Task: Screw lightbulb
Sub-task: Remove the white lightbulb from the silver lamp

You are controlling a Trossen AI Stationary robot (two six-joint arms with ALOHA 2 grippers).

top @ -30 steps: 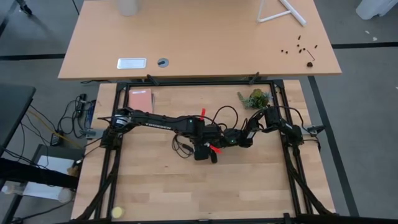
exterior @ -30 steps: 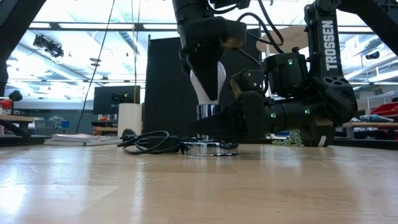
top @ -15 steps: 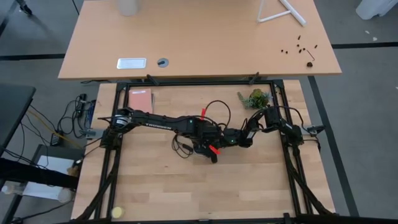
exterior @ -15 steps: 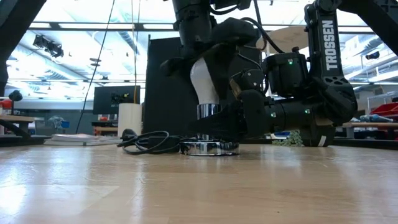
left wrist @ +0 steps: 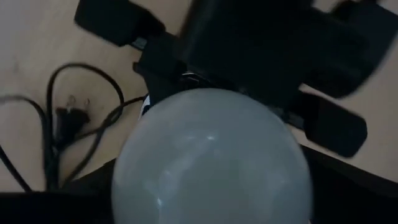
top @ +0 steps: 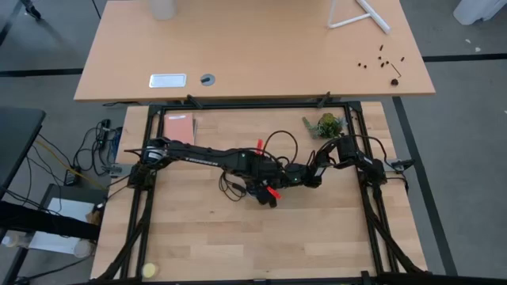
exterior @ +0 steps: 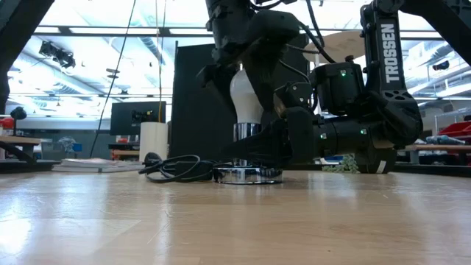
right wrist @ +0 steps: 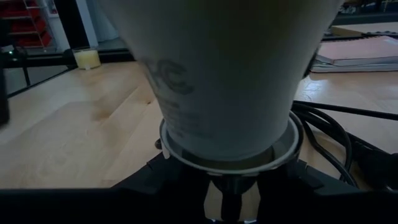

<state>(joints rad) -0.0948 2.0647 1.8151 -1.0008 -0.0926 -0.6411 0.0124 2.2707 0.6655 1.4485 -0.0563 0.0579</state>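
The white lightbulb (exterior: 246, 96) stands upright with its screw end in the silvery socket (exterior: 246, 134), whose round disc base (exterior: 246, 175) rests on the table. My left gripper (exterior: 243, 70) points down from above the bulb. It is open, with a finger on either side of the bulb's round top (left wrist: 211, 162). My right gripper (exterior: 274, 143) reaches in level from the table's right and is shut on the socket. In the high view, my left gripper (top: 265, 190) hides the bulb. My right gripper pinches the socket's neck (right wrist: 227, 196) between its two fingers, just below the collar that takes the bulb. The fingers lie level and come from the table's right. The socket stands upright with its disc base on the table.
The socket's black cord (exterior: 176, 168) lies coiled on the table to the left of the socket, with its plug (left wrist: 62, 118) beside it. A small green plant (top: 325, 125) and a pink pad (top: 178, 127) lie near the far edge. A short pale-yellow cylinder stands at the near left.
My left gripper has rolled about its own downward line while staying over the bulb. Its fingers now stand wider apart, off the bulb's sides. The bulb stays upright in the socket, and my right gripper has kept still.
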